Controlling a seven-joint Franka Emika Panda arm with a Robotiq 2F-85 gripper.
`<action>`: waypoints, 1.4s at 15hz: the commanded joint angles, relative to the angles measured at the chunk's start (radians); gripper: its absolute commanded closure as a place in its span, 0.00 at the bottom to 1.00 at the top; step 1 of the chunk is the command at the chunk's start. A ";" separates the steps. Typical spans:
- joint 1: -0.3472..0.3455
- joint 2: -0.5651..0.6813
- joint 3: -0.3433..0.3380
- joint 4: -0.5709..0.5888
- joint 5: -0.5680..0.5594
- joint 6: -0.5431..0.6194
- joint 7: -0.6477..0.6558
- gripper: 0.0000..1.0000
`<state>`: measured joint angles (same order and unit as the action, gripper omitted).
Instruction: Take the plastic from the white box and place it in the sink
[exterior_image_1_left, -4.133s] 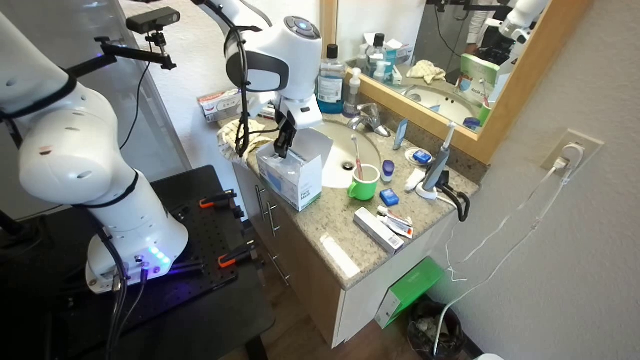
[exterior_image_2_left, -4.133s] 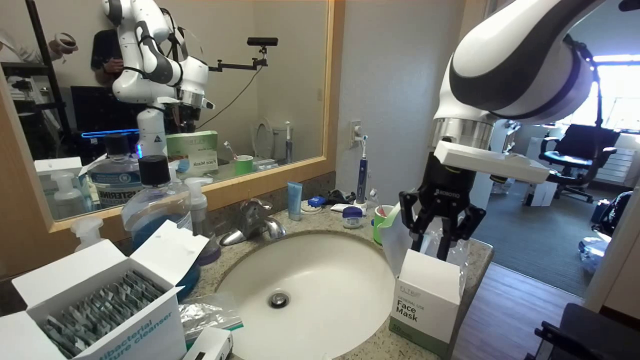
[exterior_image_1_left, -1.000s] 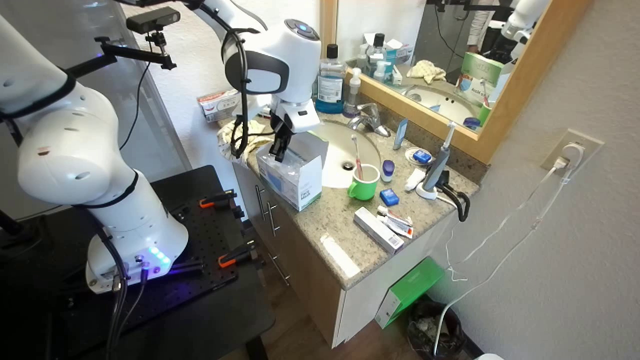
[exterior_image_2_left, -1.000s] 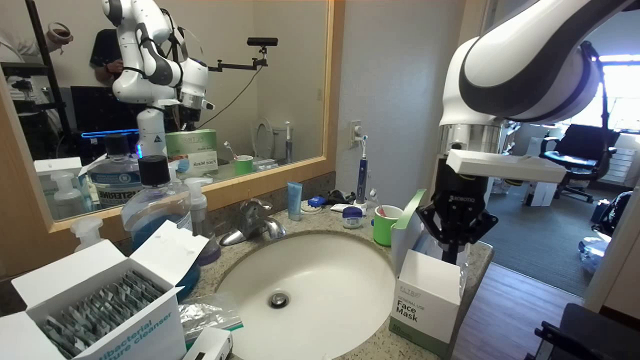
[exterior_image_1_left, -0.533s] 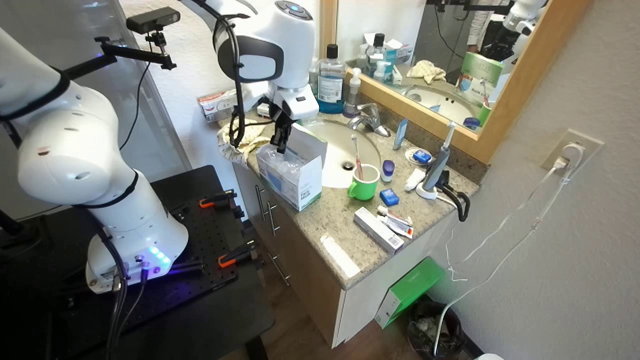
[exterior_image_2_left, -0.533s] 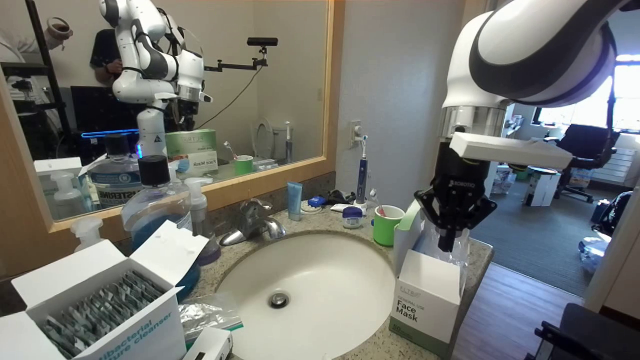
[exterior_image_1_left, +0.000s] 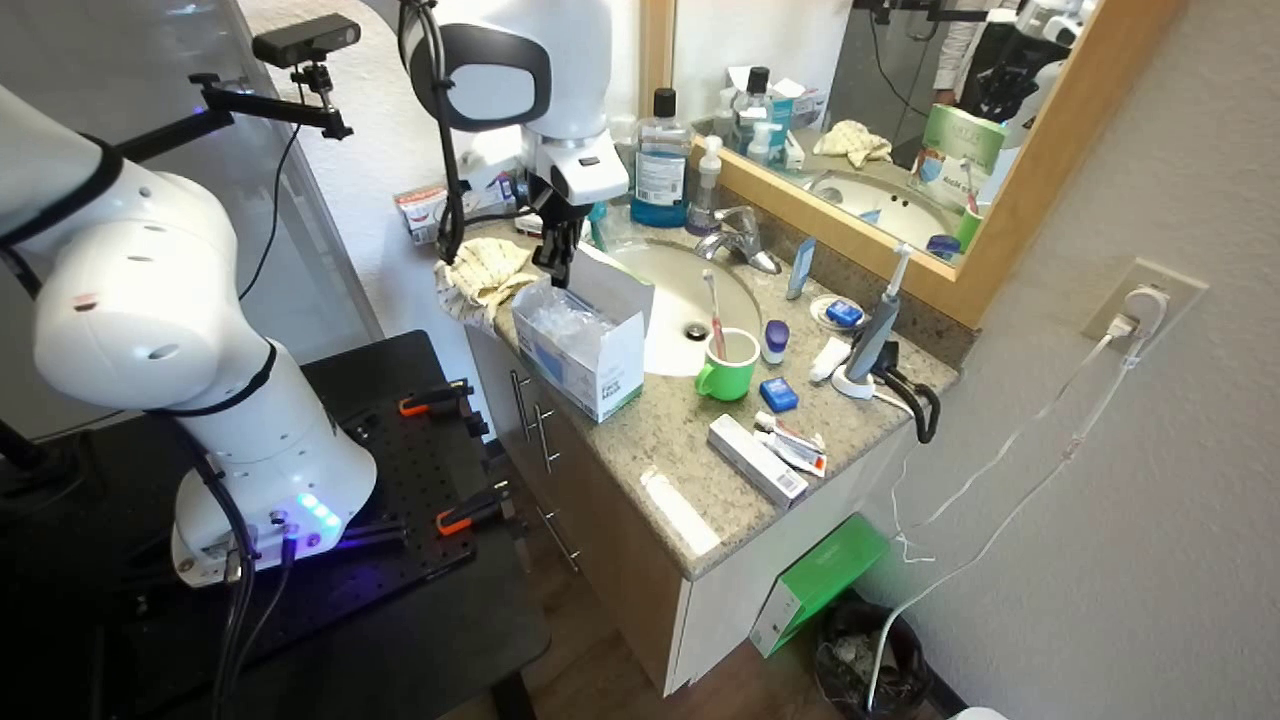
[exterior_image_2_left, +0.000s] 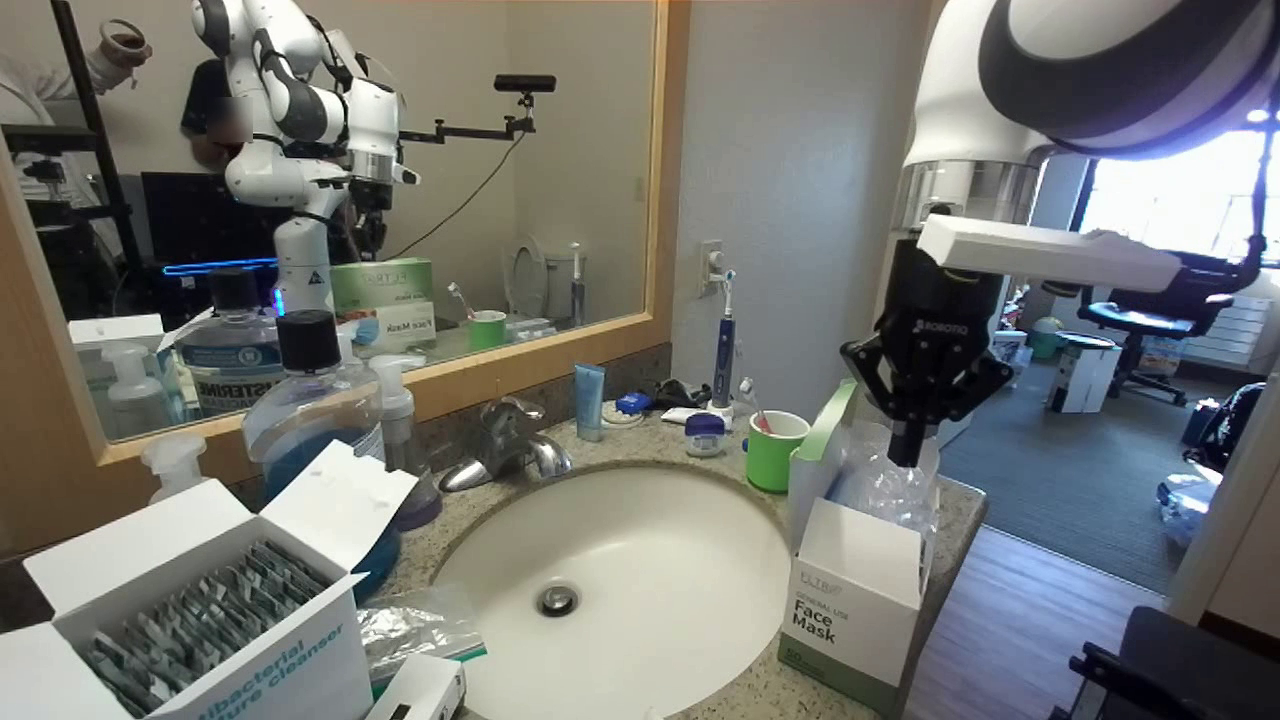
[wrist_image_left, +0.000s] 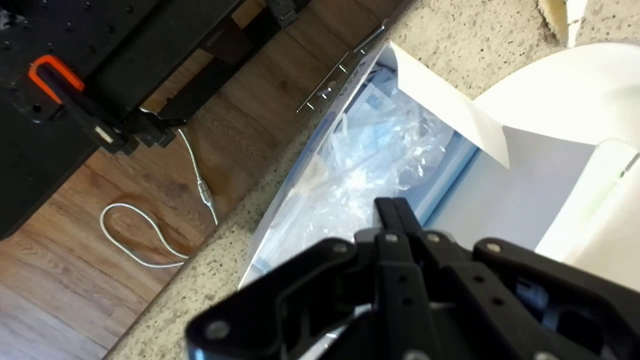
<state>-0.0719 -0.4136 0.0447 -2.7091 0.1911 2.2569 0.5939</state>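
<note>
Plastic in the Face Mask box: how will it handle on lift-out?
The plastic is probably floppy: it's crumpled in loose folds. Likely light too, being clear film with blue masks showing through. Its glossy highlights suggest it may slip in a loose grip.

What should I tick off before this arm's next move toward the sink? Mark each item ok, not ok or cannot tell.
1. Gripper shut: ok, its jaws meet.
2. Plastic pinched: cannot tell; it bunches below the gripper, but any pinch is too small to see.
3. Plastic out of the white box: not ok, much of it lies inside.
4. Box upright on the counter: ok.
5. Path over the raised flap: not ok; it stands between gripper and sink, so more height seems wise.
6. Sink visible: ok, in both exterior views.
</note>
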 joint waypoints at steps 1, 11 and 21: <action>-0.025 -0.086 0.016 -0.002 -0.027 -0.066 0.035 1.00; -0.060 -0.248 0.050 0.094 -0.079 -0.219 0.042 1.00; -0.054 -0.264 0.084 0.264 -0.093 -0.301 0.030 1.00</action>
<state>-0.1139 -0.6825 0.0995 -2.5141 0.1227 2.0113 0.5991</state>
